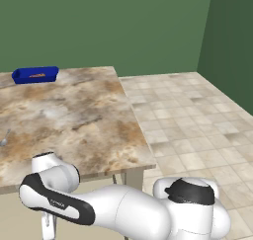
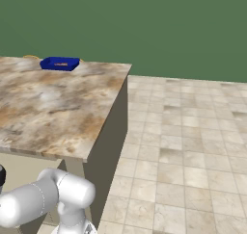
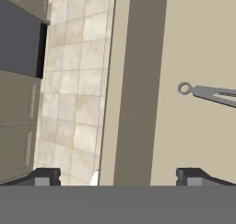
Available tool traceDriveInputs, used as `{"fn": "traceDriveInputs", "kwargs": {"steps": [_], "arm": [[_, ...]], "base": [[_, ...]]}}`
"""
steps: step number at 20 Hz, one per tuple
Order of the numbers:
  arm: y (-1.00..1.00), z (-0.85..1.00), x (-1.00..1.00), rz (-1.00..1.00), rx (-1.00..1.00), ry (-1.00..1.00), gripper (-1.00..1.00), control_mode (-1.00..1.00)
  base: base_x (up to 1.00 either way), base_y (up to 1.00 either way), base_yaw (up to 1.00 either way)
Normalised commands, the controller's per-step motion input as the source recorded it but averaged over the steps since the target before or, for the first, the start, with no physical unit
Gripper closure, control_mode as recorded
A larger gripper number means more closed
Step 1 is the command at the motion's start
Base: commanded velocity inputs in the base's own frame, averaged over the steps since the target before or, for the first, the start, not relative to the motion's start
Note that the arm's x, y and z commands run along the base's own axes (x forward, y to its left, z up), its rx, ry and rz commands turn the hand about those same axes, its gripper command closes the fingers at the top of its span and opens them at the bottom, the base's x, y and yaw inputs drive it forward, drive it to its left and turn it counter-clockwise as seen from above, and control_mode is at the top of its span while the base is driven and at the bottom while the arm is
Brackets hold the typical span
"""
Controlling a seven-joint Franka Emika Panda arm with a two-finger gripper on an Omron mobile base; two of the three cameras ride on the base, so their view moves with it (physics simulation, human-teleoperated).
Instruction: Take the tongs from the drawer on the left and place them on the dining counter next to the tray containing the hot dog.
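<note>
Tongs (image 3: 209, 94) lie inside open drawer (image 3: 193, 43), ring end showing, at 3 o'clock in hand view. Gripper (image 3: 119, 177) above drawer, fingers wide apart, holding nothing. Blue tray (image 1: 35, 75) with hot dog (image 1: 36, 76) at 11 o'clock on dining counter (image 1: 69, 120).

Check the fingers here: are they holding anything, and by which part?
Nothing is held. The fingers stand wide apart, and the tongs lie untouched in the drawer.

Even, flat, soft rendered lighting
</note>
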Motion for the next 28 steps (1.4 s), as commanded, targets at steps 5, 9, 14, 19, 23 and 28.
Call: {"fn": "traceDriveInputs", "kwargs": {"steps": [5, 9, 14, 19, 23, 28], "arm": [[0.00, 0.00, 0.17, 0.00, -0.01, 0.00, -1.00, -1.00], [0.00, 0.00, 0.10, 0.00, -0.03, 0.00, -1.00, -1.00], [0.00, 0.00, 0.12, 0.03, -0.03, 0.00, -1.00, -1.00], [0.00, 0.00, 0.05, -0.03, -0.01, 0.00, -1.00, -1.00], [0.00, 0.00, 0.00, -0.10, -0.01, 0.00, -1.00, -1.00], [0.00, 0.00, 0.00, -0.09, 0.00, 0.00, -1.00, -1.00]], "base": [[0.00, 0.00, 0.00], [0.00, 0.00, 0.00], [0.00, 0.00, 0.00], [0.00, 0.00, 0.00], [0.00, 0.00, 0.00], [0.00, 0.00, 0.00]]}}
